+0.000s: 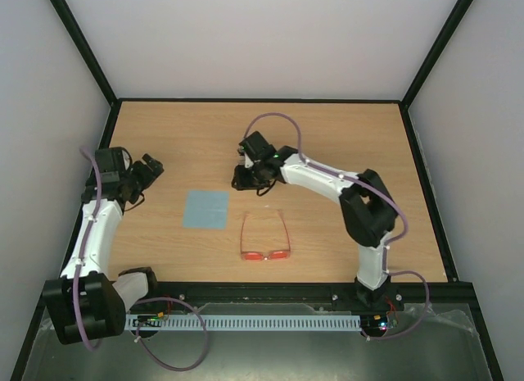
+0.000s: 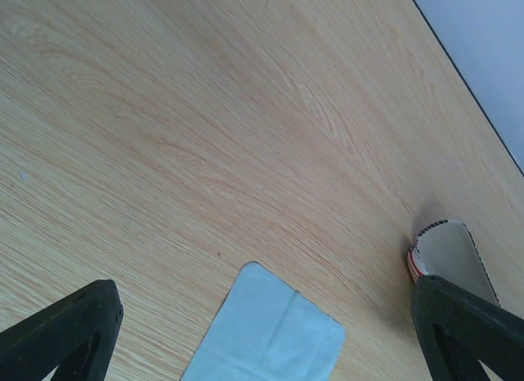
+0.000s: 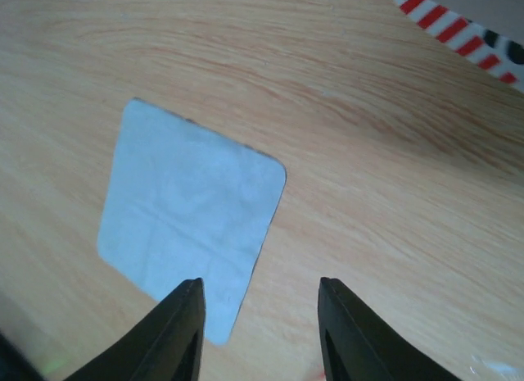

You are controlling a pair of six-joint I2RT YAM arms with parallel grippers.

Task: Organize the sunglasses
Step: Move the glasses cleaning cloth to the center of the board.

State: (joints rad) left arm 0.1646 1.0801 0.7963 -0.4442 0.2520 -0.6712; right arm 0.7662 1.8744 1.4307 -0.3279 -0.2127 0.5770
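The sunglasses (image 1: 264,238) lie unfolded on the wooden table (image 1: 344,135), just right of the light-blue cloth (image 1: 205,209) and slightly nearer the arm bases. Their lenses face the near edge, their temple arms point away, and they are apart from both grippers. The left gripper (image 1: 150,170) hovers left of the cloth, its fingers spread wide around nothing. The right gripper (image 3: 259,287) hangs above the cloth's far right corner, its fingers moderately parted and empty. A red-and-white striped case (image 3: 458,24) lies right of the cloth.
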